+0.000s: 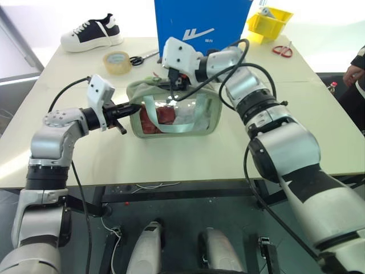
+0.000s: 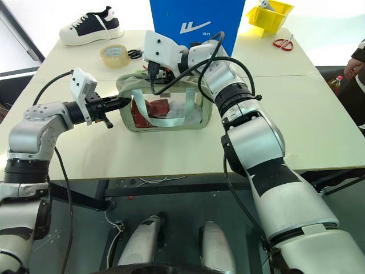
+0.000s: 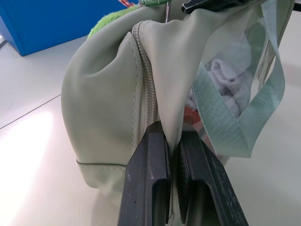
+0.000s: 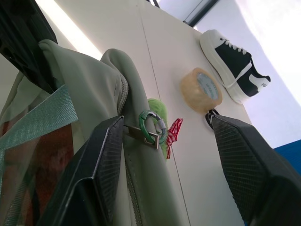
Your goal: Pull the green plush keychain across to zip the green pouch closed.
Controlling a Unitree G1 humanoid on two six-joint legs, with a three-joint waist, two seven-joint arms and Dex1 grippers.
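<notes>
- Black fingers of the left gripper pinch the end seam of the pale sage-green fabric pouch, its zipper running up between them.
- Right gripper stands wide, astride the pouch's top; one finger touches the metal zipper pull.
- Fuzzy lime-green plush keychain hangs behind the ring, half hidden.
- Reddish contents blur behind the clear window.
- Pouch sits on a cream table by a tape roll, sneaker and blue box.

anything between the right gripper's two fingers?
Yes: in the right wrist view the right gripper stands open around the zipper pull's green ring, with the green plush keychain just beyond.
</notes>
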